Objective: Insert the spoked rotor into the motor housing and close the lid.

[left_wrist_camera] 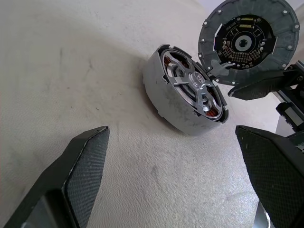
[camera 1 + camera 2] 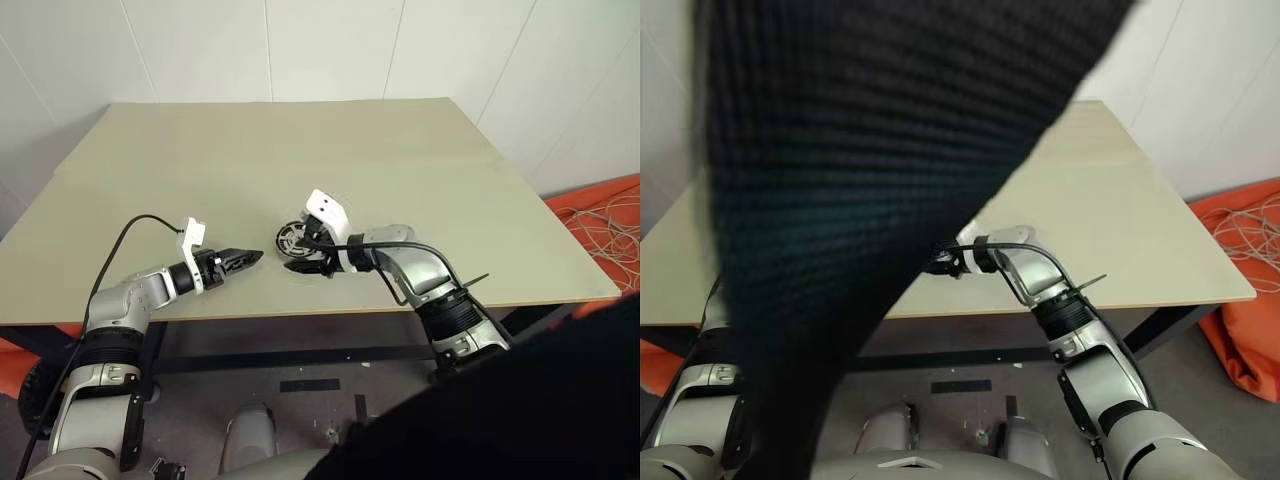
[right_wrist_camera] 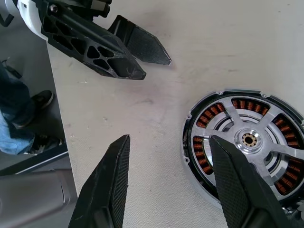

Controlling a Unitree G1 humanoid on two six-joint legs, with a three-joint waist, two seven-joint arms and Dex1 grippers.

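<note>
Left eye view: both arms are low over the table (image 2: 400, 160), the left gripper (image 2: 240, 261) a little short of the motor housing (image 2: 294, 238), the right gripper (image 2: 303, 266) just beside it

Right eye view: a dark ribbed cloth (image 2: 890, 150) hangs close over the lens, so we get little beyond the right arm here

Left wrist view: the left fingers (image 1: 85, 166) stand wide with nothing between them. The spoked rotor (image 1: 192, 88) already sits inside the housing, copper windings showing around it. The lid (image 1: 247, 40) is tipped up on edge just beyond the cup, circuit-board face towards us, right above a black finger of the other gripper; whether that finger carries it we cannot tell

Right wrist view: the right fingers are parted and empty, one of them at the housing's rim

Our worry is that lid. With nothing clamped on it, it could topple or roll and land crooked across the rim, or drop clear of the cup. The housing has nothing bracing it either, so a brush from the near finger could push it across the table and spoil the line-up
</note>
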